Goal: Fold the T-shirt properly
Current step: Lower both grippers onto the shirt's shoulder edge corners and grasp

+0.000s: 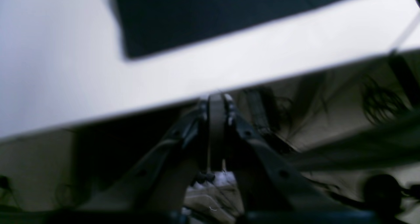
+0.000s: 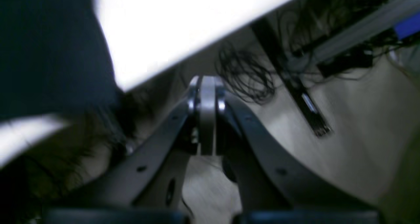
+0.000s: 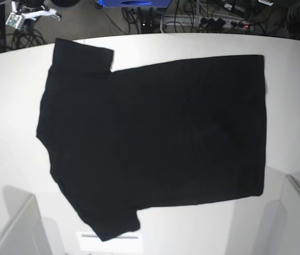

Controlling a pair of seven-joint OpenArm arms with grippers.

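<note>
The T-shirt (image 3: 155, 143), plain black side up, lies spread flat on the white table (image 3: 11, 122) and serves as the landmark here. In the base view its neck and shoulder end points to the left, with one short sleeve (image 3: 83, 56) at its far left corner and the other sleeve (image 3: 115, 226) at its near left corner, close to the table's front edge; its straight hem runs down its right side. Bare white tabletop borders the T-shirt except where its far left sleeve reaches the table's far edge. Beyond the table's far edge, past the T-shirt, dark cables (image 3: 203, 18) lie on the floor. Neither arm reaches over the T-shirt in the base view. In the right wrist view the right gripper (image 2: 207, 86) hangs off the table's edge over the floor, to the right of a dark fold of the T-shirt (image 2: 49, 46); its fingers are pressed together with nothing between them. In the left wrist view the left gripper (image 1: 216, 100) sits just at the table's edge, below and apart from the T-shirt's corner (image 1: 197, 17), with a strip of white table between them; its fingers are likewise closed tight and hold nothing. Both wrist views are blurred, so finer detail of the fabric cannot be made out.
</note>
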